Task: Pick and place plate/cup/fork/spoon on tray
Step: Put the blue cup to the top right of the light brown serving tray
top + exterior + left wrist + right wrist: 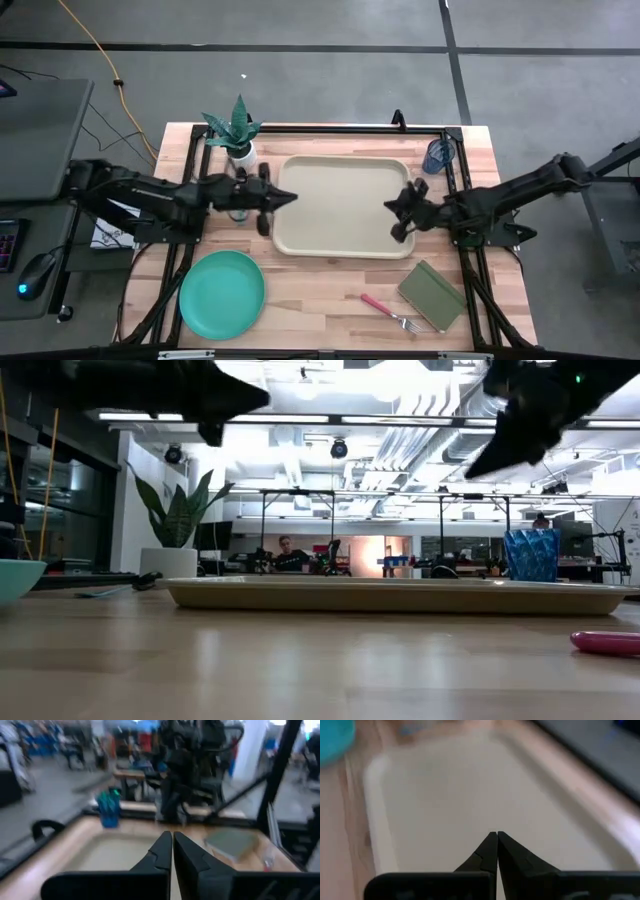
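The spoon can only faintly be made out, and the fork (390, 314) shows only as a thin pink handle with faint tines. The beige tray (340, 250) lies empty between both pincers. The left gripper (290, 197) hovers clenched over its left rim, the teal plate (222, 293) nearer the table's front edge. The right gripper (392, 205), also clenched and empty, hangs over the right rim, the blue cup (437, 156) beyond it.
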